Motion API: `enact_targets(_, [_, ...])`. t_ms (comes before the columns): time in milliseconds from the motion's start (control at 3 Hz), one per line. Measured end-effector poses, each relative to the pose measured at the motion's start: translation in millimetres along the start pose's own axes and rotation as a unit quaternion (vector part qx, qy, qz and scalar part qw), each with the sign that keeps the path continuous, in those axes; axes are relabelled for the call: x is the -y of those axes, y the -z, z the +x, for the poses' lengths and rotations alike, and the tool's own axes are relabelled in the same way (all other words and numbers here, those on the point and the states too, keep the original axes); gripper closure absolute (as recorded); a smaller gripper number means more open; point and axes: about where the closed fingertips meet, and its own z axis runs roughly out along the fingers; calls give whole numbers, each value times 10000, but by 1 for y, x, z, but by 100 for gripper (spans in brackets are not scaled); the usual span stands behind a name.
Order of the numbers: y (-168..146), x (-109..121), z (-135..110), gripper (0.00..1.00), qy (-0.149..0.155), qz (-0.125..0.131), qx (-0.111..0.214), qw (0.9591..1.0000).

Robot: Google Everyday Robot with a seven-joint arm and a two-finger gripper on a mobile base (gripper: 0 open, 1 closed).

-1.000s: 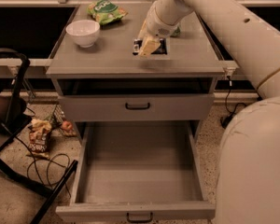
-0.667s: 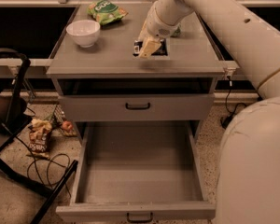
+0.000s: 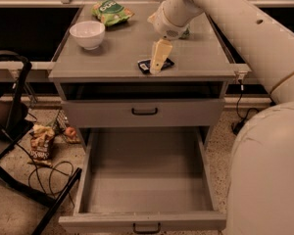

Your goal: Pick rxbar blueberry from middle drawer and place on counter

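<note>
Far to the left of the white bowl and below it, a black chair frame is seen on the floor, with a crumpled snack packet and loose cables beside it. The bowl itself is set near the left raised edge of the counter. Behind the bowl and slightly to its right, a green snack bag is laid close to the counter's back edge.

Below the bowl, a closed drawer front is found just under the counter. Lower still, a second drawer is pulled fully out, and its grey floor and side walls are exposed.

A stretch of bare counter is left to the right of the bowl. Past it, the rxbar blueberry is laid flat on the counter, close to the front edge and nearer that edge than the bowl is.

The gripper is pointed steeply down at the bar, tilted a little toward the bowl, with its pale tip at the wrapper. The bar is released.

The arm is brought in from the upper right, well to the right of the bowl, and is bent over the counter's right raised edge. The robot body is stood farthest right, beside the open drawer.
</note>
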Motion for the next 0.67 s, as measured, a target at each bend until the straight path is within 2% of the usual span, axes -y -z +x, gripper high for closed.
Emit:
enact_targets(333, [21,10,5,0,75,190,71,9998])
enact_targets(667, [65,20,5,0,246,679,300,9969])
